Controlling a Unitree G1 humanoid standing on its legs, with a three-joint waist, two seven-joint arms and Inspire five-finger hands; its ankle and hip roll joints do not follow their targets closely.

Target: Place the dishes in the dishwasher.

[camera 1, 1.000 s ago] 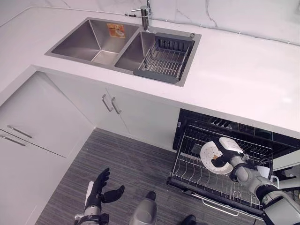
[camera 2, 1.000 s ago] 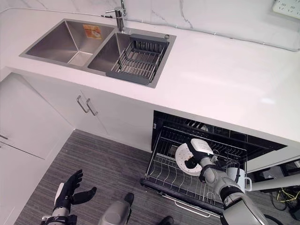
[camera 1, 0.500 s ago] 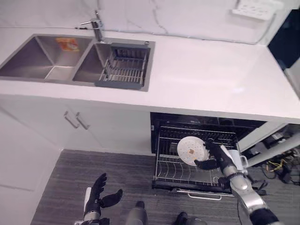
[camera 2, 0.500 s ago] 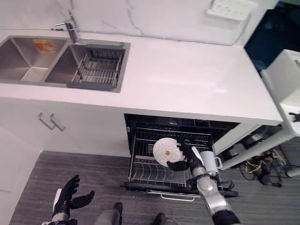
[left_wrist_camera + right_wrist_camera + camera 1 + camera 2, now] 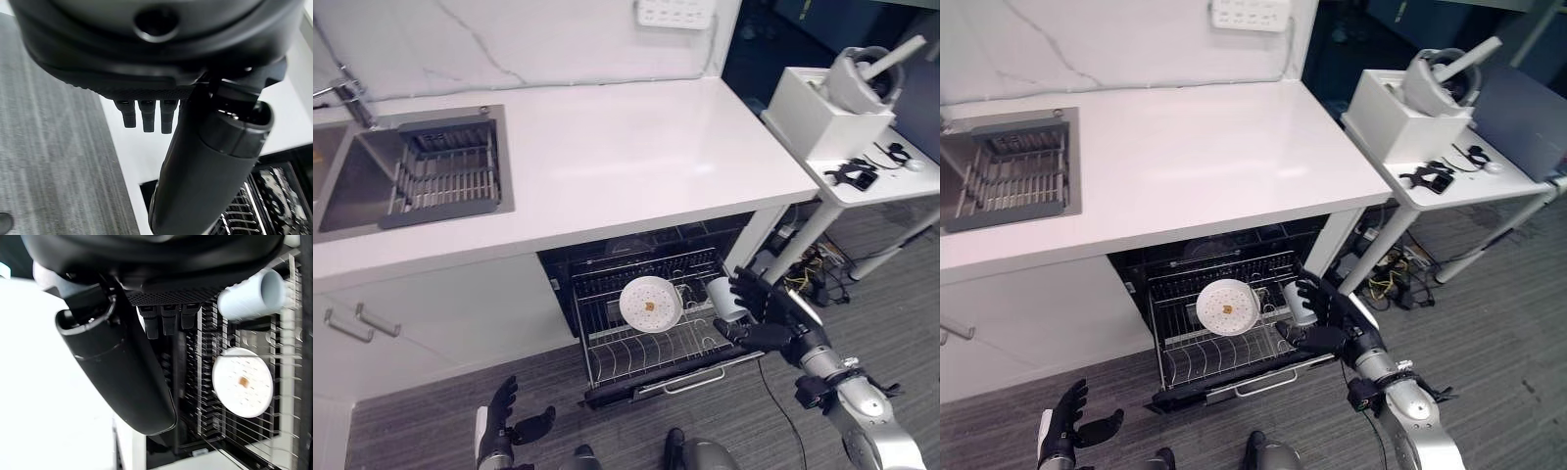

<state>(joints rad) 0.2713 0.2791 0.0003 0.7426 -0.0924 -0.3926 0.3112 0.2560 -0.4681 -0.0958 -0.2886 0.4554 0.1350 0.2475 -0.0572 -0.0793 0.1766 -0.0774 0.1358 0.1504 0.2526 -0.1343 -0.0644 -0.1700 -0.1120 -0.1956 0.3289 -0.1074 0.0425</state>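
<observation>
The right hand [image 5: 766,311] hangs spread open and empty, just beside the rack [image 5: 636,357]. A white plate [image 5: 650,302] lies tilted, face up, in that pulled-out rack, a mug [image 5: 722,297] beside it. The left hand [image 5: 499,431] hovers open near the floor.

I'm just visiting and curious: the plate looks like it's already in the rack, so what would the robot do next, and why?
Probably draw the right robot hand back from the dishwasher rack. The plate lies tilted, face up, on the rack's wires, apart from the hand, whose fingers are spread open and hold nothing. A white mug sits close beside that hand, so it should pull away carefully. The left robot hand hangs open, low over the floor.
</observation>
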